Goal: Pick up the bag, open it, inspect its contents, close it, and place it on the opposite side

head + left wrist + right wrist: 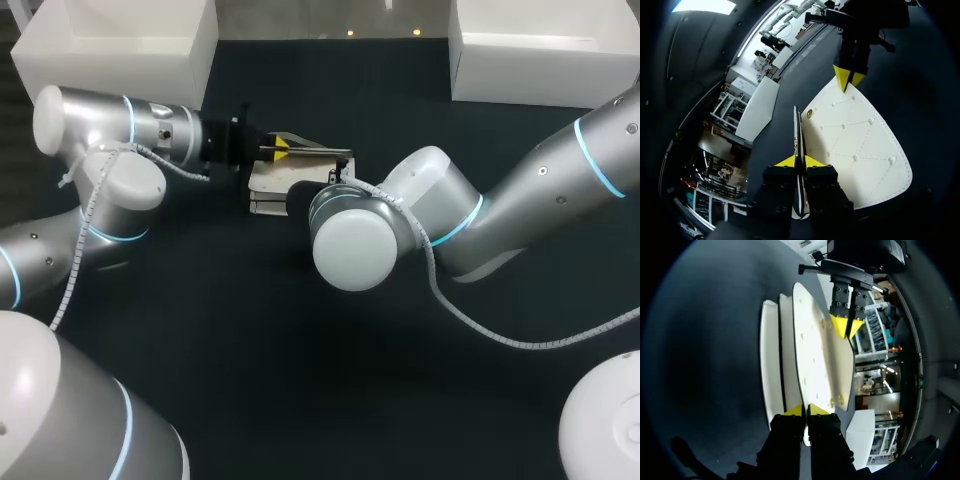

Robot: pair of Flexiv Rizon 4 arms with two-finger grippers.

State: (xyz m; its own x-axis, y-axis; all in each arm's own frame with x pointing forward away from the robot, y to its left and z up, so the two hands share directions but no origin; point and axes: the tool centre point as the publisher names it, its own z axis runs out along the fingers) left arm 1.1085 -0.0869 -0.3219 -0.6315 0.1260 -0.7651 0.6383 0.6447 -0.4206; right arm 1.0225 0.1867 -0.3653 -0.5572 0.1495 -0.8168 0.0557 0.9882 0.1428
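Tabletop (300, 400), dark and matte, is flanked at its far edge by two white bins (120, 45), one at each far corner. The left arm (110, 120) is brought in from the left side and the right arm (560, 170) from the right, and both are met near the middle of the far half. The cream bag (270, 185) is found there, between the two arms; whether its base rests on the surface cannot be told.

In the left wrist view the bag's quilted flap (855, 145) is spread out ahead of and beside the left claw (800, 161). That claw is nearly closed, its yellow tips pressed from both sides on a thin dark-rimmed edge of the bag. The other arm's yellow tips are seen at the flap's far corner.

In the right wrist view the bag's panels (810, 355) are fanned apart ahead of the right claw (805, 410). Its fingers are drawn almost together and a thin edge of the bag is pinched between them.

A small metal stud (810, 114) is set near the flap's edge.
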